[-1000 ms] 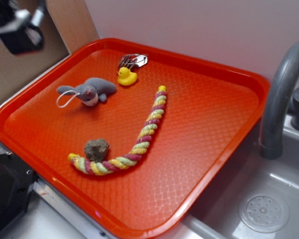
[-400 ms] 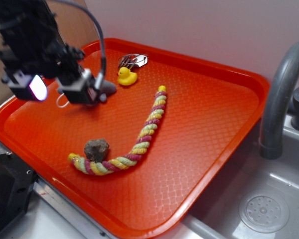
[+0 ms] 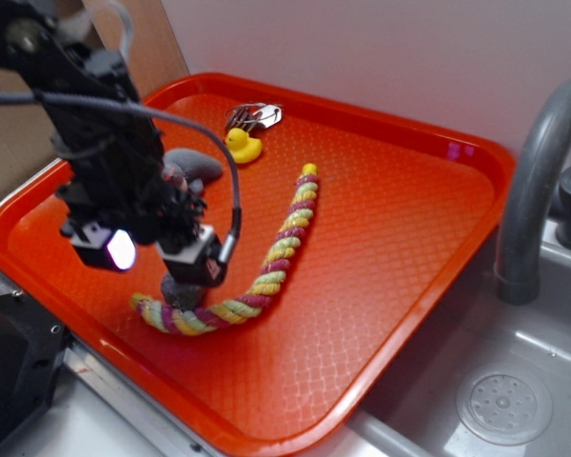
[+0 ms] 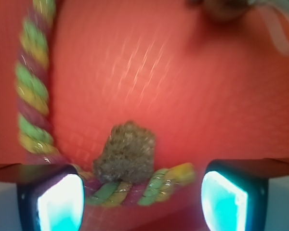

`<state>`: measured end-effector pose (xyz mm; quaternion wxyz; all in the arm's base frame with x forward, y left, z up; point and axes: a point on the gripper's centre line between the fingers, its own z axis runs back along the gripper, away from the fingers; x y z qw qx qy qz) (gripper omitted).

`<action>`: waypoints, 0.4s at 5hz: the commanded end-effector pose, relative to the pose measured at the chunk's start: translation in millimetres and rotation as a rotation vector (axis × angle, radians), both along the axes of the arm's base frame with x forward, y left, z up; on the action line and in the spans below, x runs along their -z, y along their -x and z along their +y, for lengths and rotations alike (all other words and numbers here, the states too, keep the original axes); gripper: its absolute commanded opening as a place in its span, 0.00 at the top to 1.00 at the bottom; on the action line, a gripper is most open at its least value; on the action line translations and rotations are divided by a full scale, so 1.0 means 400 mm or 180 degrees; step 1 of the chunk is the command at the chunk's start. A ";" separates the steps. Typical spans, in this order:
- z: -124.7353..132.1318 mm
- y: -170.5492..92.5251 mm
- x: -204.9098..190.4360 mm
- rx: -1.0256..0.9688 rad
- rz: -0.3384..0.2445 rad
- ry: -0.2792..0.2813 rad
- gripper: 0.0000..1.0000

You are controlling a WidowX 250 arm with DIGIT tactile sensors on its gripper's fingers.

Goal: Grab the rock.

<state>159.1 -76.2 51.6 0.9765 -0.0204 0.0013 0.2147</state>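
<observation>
The rock [image 4: 126, 151] is a small lumpy brown-grey stone lying on the orange tray [image 3: 381, 219], touching the curved end of a yellow, green and pink rope [image 3: 266, 271]. In the exterior view only its top is hidden by my gripper. My gripper [image 3: 152, 252] hovers right above the rock, open and empty. In the wrist view the two fingers stand wide apart at the bottom corners, with the gripper's middle [image 4: 142, 202] just below the rock.
A grey plush toy [image 3: 192, 164] lies behind my arm, with a yellow rubber duck [image 3: 242, 146] and a metal clip [image 3: 252, 116] at the tray's far edge. A grey sink [image 3: 504, 400] and faucet [image 3: 538, 162] are on the right.
My arm came in from the upper left and moved mostly straight down to above the rock. Nothing on the tray moved.
</observation>
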 end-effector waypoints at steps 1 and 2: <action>-0.030 -0.023 0.066 0.0022 0.0077 0.0378 0.00; -0.038 -0.020 0.067 0.0086 0.0049 0.0314 0.00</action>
